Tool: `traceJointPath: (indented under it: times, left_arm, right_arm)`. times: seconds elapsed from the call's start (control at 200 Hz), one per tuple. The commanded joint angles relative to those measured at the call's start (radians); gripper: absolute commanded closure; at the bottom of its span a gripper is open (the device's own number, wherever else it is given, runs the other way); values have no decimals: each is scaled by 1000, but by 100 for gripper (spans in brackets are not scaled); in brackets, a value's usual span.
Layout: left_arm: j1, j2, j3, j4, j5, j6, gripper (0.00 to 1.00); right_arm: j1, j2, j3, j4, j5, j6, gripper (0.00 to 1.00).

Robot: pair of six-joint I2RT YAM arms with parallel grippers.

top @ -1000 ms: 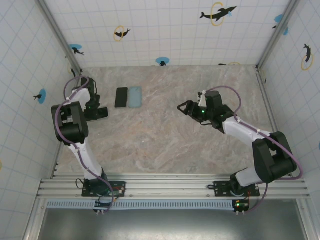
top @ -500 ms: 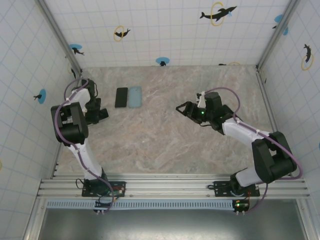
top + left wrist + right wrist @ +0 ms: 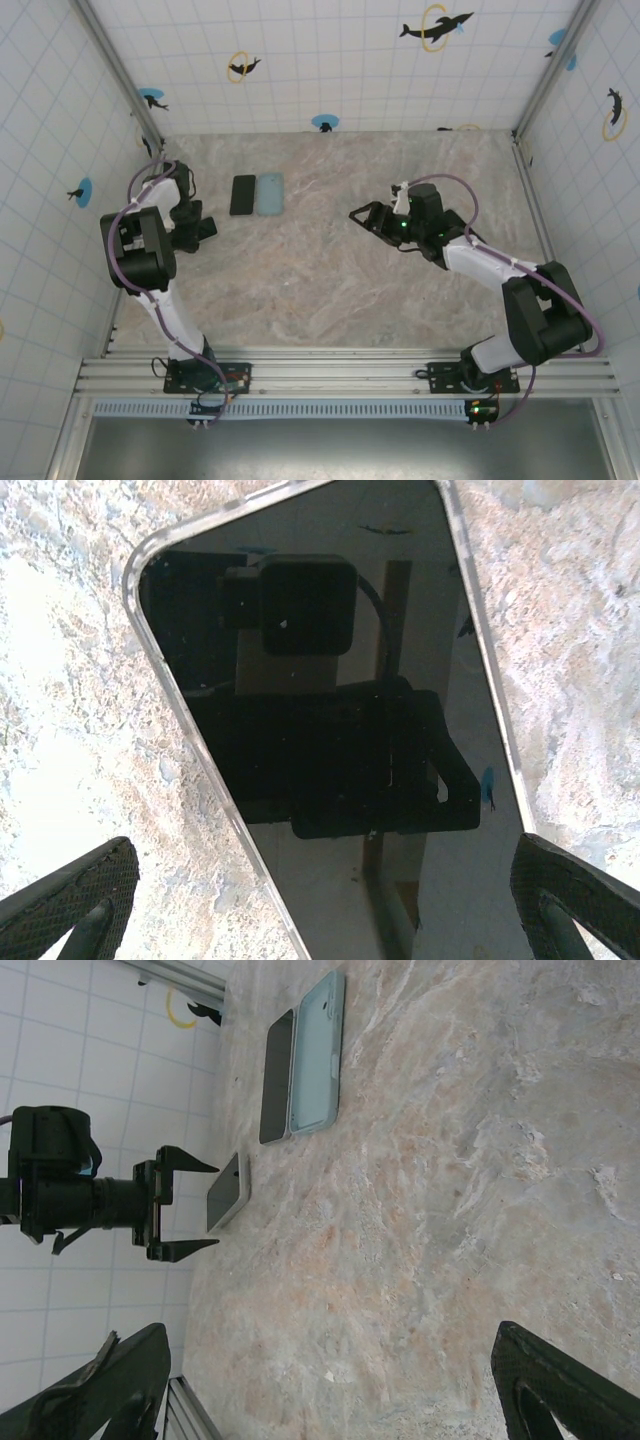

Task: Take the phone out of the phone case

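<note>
A dark-screened phone in a clear-rimmed phone case (image 3: 330, 730) lies flat on the marble table at the left. My left gripper (image 3: 320, 910) hangs open over its near end, one finger on each side and neither touching it. The right wrist view has the same phone (image 3: 228, 1192) just off the tips of the open left gripper (image 3: 195, 1205). From above, the left gripper (image 3: 205, 228) is near the left wall. My right gripper (image 3: 362, 218) is open and holds nothing above the table's middle right, its fingers (image 3: 560, 1385) wide apart.
A bare black phone (image 3: 242, 194) and a light blue case (image 3: 269, 194) lie side by side at the back left, also seen as the black phone (image 3: 277, 1078) and blue case (image 3: 318, 1052). Tiled walls close in the table.
The right gripper has drifted a little to the left. The left gripper has barely shifted over the cased phone. Both stay open.
</note>
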Motion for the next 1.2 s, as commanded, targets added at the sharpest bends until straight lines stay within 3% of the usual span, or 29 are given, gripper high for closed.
traceJointPath:
  times: [0.0, 0.801, 1.196]
  left_arm:
    - [8, -2, -9, 15, 23, -41, 2]
    - [50, 142, 26, -14, 65, -45, 2]
    - [55, 111, 73, -6, 61, -33, 2]
  right_arm:
    - [5, 3, -17, 32, -6, 1, 15]
    - [-39, -6, -63, 59, -66, 56, 16]
    - [-43, 12, -68, 83, -80, 62, 17]
